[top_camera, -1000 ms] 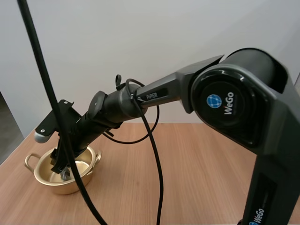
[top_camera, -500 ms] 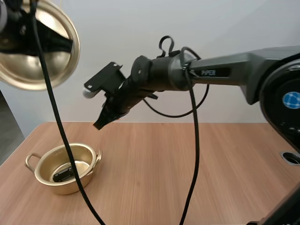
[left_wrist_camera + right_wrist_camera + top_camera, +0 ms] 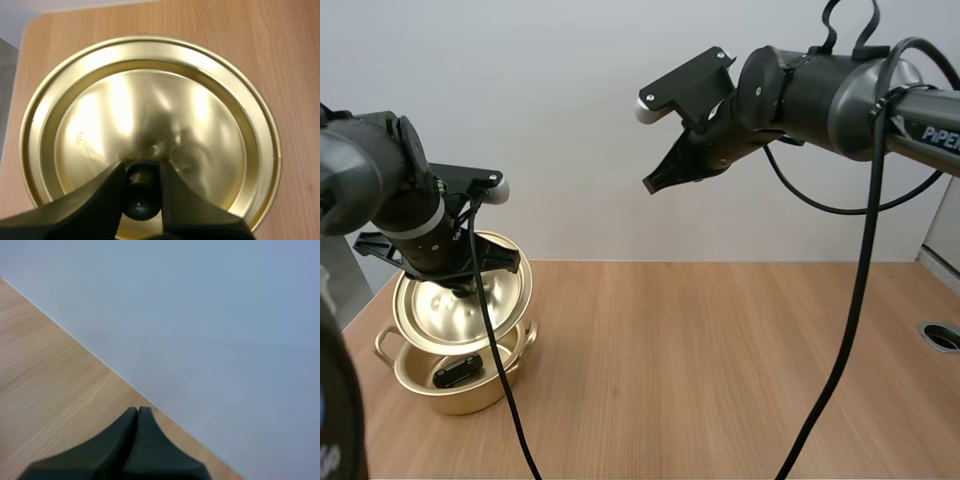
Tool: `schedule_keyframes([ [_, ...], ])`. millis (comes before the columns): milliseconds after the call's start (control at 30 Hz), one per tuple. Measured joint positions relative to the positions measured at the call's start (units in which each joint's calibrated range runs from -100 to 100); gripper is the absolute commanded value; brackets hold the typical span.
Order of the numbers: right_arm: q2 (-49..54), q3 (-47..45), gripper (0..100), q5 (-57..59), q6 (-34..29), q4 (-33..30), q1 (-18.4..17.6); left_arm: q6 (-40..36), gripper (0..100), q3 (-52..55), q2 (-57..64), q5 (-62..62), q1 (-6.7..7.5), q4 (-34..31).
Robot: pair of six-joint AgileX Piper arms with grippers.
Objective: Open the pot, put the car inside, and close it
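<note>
The golden pot (image 3: 470, 398) stands on the table at the left with a small dark car (image 3: 454, 375) lying inside it. Just above the pot, tilted and covering its far rim, hangs the golden lid (image 3: 440, 305). My left gripper (image 3: 141, 192) is shut on the lid's black knob (image 3: 141, 200), and the lid (image 3: 150, 110) spreads out beyond the fingers. High over the middle of the table, far from the pot, my right gripper (image 3: 656, 183) is shut on nothing. In the right wrist view its fingers (image 3: 137, 415) lie together as one dark wedge.
The wooden table (image 3: 720, 360) stretches bare to the right of the pot. A round hole (image 3: 942, 336) sits near its right edge. A pale wall rises behind the table.
My right gripper left the car in the pot, shut, and rose up and to the right. My left arm brought the lid down from the upper left to just above the pot.
</note>
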State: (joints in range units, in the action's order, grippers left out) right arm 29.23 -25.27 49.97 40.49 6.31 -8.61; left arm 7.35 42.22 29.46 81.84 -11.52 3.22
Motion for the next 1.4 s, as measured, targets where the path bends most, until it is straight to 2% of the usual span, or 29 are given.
schedule_keyframes([
  [267, 3.5, -0.3, 0, 1.3, 0.0, -1.2, 0.9, 2.1, 0, 0.0, -8.7, 1.2, -2.98, 2.2],
  [433, 4.3, -0.4, 0, 2.6, 0.0, -1.1, 0.9, 4.1, 0, 0.0, -11.4, 0.5, -3.32, 4.4],
  [667, 5.0, -0.4, 0, 5.0, 0.0, -1.1, 0.9, 2.4, 1, 0.0, -16.8, -2.6, -3.32, 1.6],
  [733, 5.0, -0.4, 0, 5.6, 0.0, -1.1, 0.9, 2.0, 12, 0.0, -16.8, -4.0, -3.32, 0.1],
  [767, 5.0, -0.4, 0, 5.6, 0.0, -1.1, 0.9, 2.0, 22, 0.0, -16.8, -4.5, -3.32, -0.2],
  [833, 5.0, -0.4, 0, 5.4, 0.0, -1.1, 0.9, 2.3, 50, 0.0, -16.8, -4.8, -3.32, -0.3],
  [900, 5.0, -0.4, 0, 5.4, 0.0, -1.1, 0.9, 2.3, 93, 0.0, -16.8, -5.0, -3.32, -0.3],
  [933, 5.0, -0.4, 0, 5.6, 0.0, -1.1, 0.9, 2.5, 100, 0.0, -16.8, -5.0, -3.32, -0.4],
  [1167, 5.0, -0.4, 0, 6.3, 0.0, -1.1, 0.9, 5.8, 100, -0.1, -14.7, 0.8, -3.32, 1.6],
  [1300, 5.0, -0.4, 0, 5.8, -0.2, -0.5, 0.9, 10.0, 100, -0.1, -8.2, -3.8, -3.32, 7.9],
  [1400, 5.5, -0.4, 0, 4.1, -0.2, 0.4, 1.2, 11.5, 100, -0.1, -5.3, -7.6, -3.32, 10.1],
])
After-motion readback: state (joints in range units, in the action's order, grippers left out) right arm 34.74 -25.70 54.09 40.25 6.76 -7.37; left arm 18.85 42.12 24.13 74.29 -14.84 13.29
